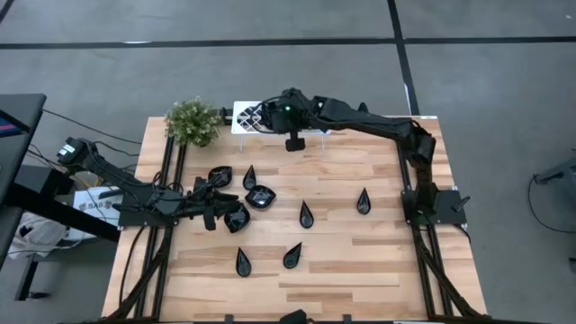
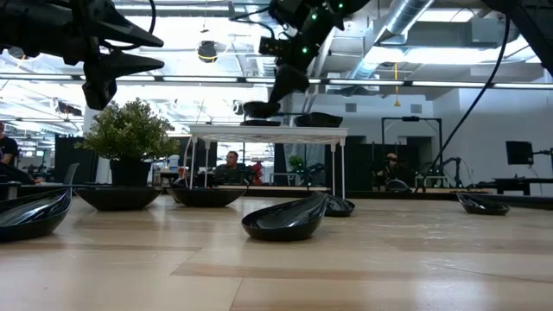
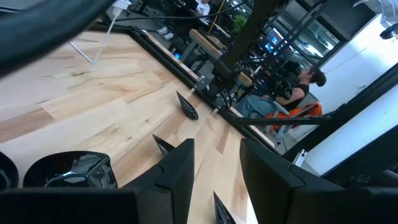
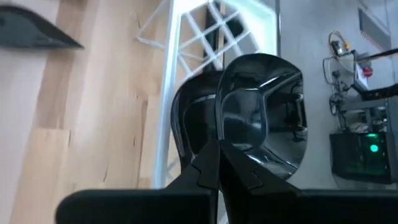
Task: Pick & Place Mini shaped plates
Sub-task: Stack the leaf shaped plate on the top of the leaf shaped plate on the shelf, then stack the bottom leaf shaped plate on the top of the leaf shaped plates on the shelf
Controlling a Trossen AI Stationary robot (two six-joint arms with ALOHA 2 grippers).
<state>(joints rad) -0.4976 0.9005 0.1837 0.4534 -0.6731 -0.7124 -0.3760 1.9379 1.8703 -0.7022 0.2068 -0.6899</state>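
Several glossy black mini plates lie on the wooden table, among them teardrops (image 1: 306,214) (image 1: 363,202) and a roundish one (image 1: 260,196). My right gripper (image 1: 268,114) reaches to the far edge and is shut on one black plate (image 4: 261,106), just above the white lattice tray (image 2: 268,130). A second plate (image 2: 318,119) rests on that tray. My left gripper (image 3: 217,180) stands open at the table's left among a cluster of plates (image 1: 237,218), with nothing between its fingers. My right gripper pinches the plate's rim (image 4: 239,149) between its two shut fingers, at the edge nearest the wrist. The fingers slant down from above, coming from the table's right. The plate (image 2: 259,109) sits about level, lifted just clear of the tray top.
A small green potted plant (image 1: 192,121) stands at the far left corner beside the tray. The tray stands on thin white legs (image 2: 344,164). People sit in the room beyond the table (image 2: 229,164). Bare wood stretches along the near edge (image 1: 360,279).
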